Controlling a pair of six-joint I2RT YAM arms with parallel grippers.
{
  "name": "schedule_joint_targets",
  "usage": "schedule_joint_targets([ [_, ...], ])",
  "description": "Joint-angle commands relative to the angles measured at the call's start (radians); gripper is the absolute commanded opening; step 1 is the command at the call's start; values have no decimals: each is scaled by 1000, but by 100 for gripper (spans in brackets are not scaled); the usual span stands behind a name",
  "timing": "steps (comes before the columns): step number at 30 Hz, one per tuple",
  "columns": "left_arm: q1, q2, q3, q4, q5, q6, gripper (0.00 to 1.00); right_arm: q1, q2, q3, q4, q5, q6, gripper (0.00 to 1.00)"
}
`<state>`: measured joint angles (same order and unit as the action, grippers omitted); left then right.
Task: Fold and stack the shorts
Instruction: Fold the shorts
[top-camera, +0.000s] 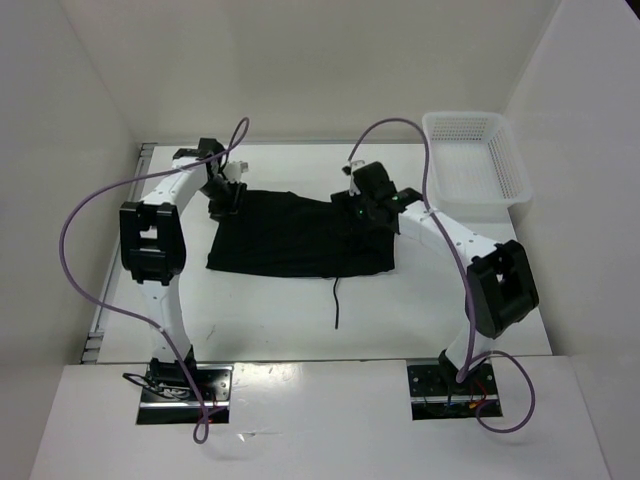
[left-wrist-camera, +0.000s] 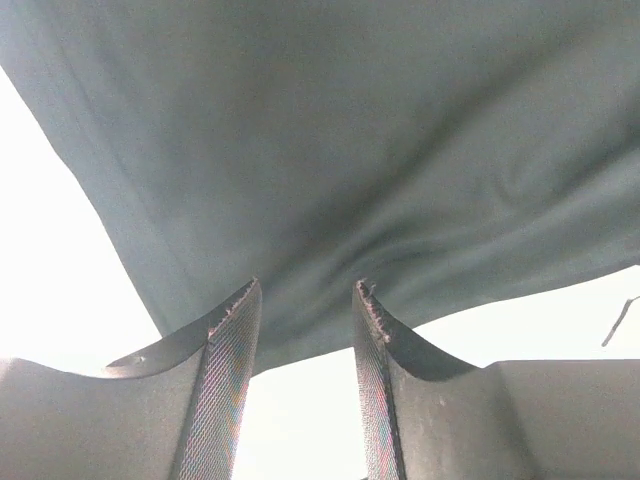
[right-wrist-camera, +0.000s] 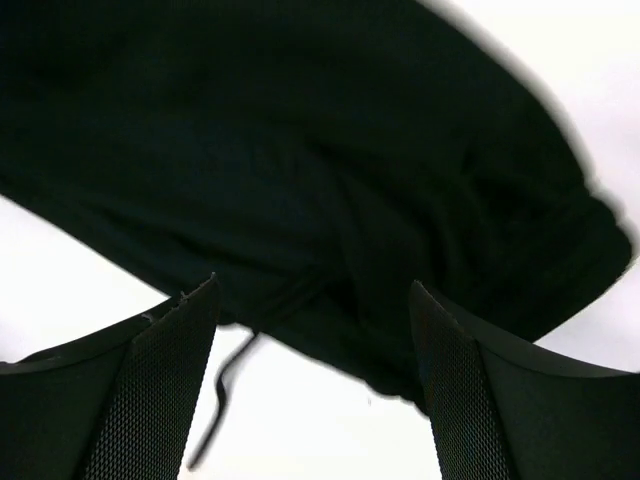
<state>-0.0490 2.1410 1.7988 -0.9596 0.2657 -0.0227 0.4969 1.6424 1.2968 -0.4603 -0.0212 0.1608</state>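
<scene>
The black shorts (top-camera: 295, 238) lie spread flat on the white table, with the thin drawstring cord (top-camera: 335, 304) trailing toward the near edge. My left gripper (top-camera: 224, 197) is part open over the shorts' near left corner. In the left wrist view the fabric (left-wrist-camera: 330, 150) fills the frame beyond my part-open fingers (left-wrist-camera: 232, 340), nothing between them. My right gripper (top-camera: 368, 208) is open over the near right part. In the right wrist view the shorts (right-wrist-camera: 300, 160) and a bit of cord (right-wrist-camera: 222, 385) lie beyond my spread fingers (right-wrist-camera: 440, 360).
A white plastic mesh basket (top-camera: 475, 160) stands at the far right of the table (top-camera: 270, 310). White walls close in the left, back and right sides. Purple cables loop above both arms.
</scene>
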Motion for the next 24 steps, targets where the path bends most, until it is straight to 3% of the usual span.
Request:
schedule_joint_targets([
  [1,-6,-81,-96,-8,20,23,49,17,6,-40,-18,88,-43,81],
  [8,-6,-110,-294,38,-37,23,49,26,27,-40,-47,182,-130,81],
  [14,-6,-134,-342,6,0,23,49,26,14,-97,-66,147,-158,59],
  [23,-6,-156,-407,-4,-17,23,51,26,22,-140,-35,122,-167,59],
  [24,-6,-147,-408,11,-31,23,51,26,31,-140,-35,147,-167,53],
])
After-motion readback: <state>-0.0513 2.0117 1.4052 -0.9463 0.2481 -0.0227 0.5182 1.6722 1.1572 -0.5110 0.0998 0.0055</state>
